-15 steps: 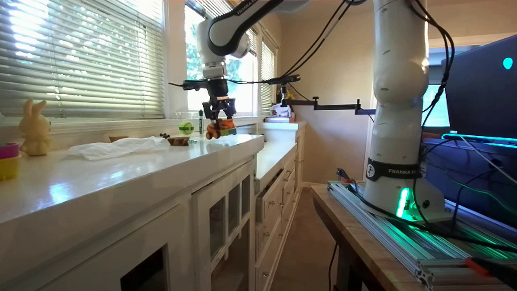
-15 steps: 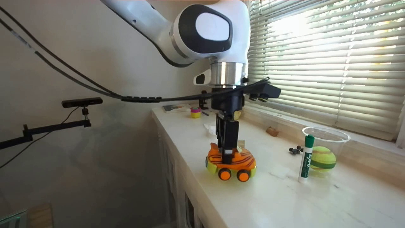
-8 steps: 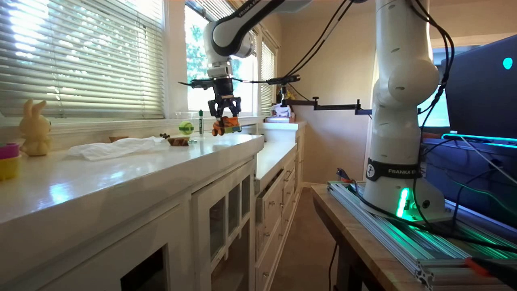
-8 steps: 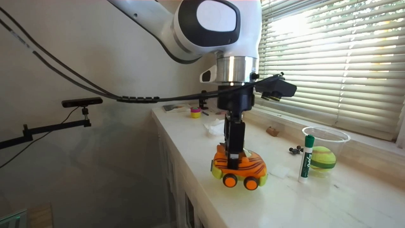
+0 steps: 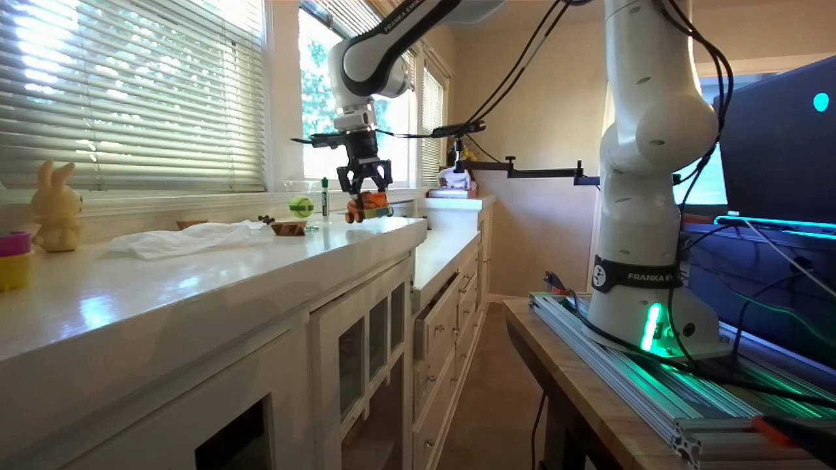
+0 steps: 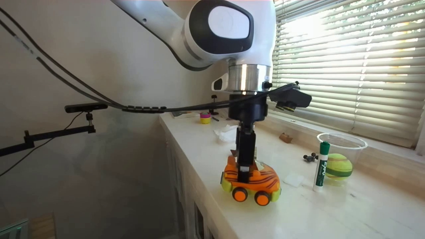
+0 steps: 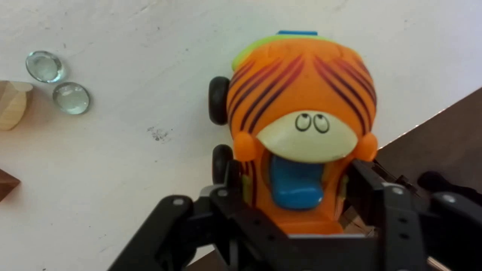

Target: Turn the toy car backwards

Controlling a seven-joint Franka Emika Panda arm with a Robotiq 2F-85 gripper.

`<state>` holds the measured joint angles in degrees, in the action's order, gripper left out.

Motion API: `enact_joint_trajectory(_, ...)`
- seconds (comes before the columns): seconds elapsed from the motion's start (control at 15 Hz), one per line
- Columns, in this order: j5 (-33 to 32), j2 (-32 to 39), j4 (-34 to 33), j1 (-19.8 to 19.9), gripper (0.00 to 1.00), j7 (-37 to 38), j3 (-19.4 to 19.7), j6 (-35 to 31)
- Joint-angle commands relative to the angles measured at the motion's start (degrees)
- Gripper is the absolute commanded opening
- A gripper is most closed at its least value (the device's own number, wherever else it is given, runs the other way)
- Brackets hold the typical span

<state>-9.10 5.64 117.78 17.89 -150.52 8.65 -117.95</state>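
The toy car is orange with dark red stripes, a lime-green lower body and black wheels with orange hubs. It shows in both exterior views (image 5: 375,202) (image 6: 264,181) and in the wrist view (image 7: 301,82). My gripper (image 6: 243,177) points down and is shut on the car, one finger on each side of its body behind the pale windshield, as the wrist view (image 7: 295,175) shows. The car is held slightly tilted, a little above the white counter (image 6: 292,215), close to its front edge. The car's far-side wheels are hidden in the wrist view.
A green-capped marker (image 6: 320,171) stands beside a clear cup (image 6: 358,146) with a yellow-green ball (image 6: 338,166). A small black piece (image 6: 310,157), white crumpled paper (image 6: 227,133) and a brown block (image 6: 285,137) lie farther along. A yellow rabbit (image 5: 55,209) stands by the window.
My gripper and the car have moved along the counter, nearer the marker's end. In the last half second they have sunk slightly. The gripper has stayed shut on the car.
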Motion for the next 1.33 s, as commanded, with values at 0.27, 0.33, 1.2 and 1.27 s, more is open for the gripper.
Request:
enact_joint_trajectory(0.27,-0.38,1.34,-2.02,-1.82,0.45,2.28,1.71,1.47)
enact_joint_trajectory(0.33,-0.38,1.40,-2.01,-1.92,0.45,2.44,1.76,1.45)
enact_joint_trajectory(1.2,0.14,1.11,-2.36,-1.96,1.00,1.77,1.86,3.79)
enact_joint_trajectory(1.27,0.14,1.12,-2.43,-1.97,1.00,1.77,1.86,3.85)
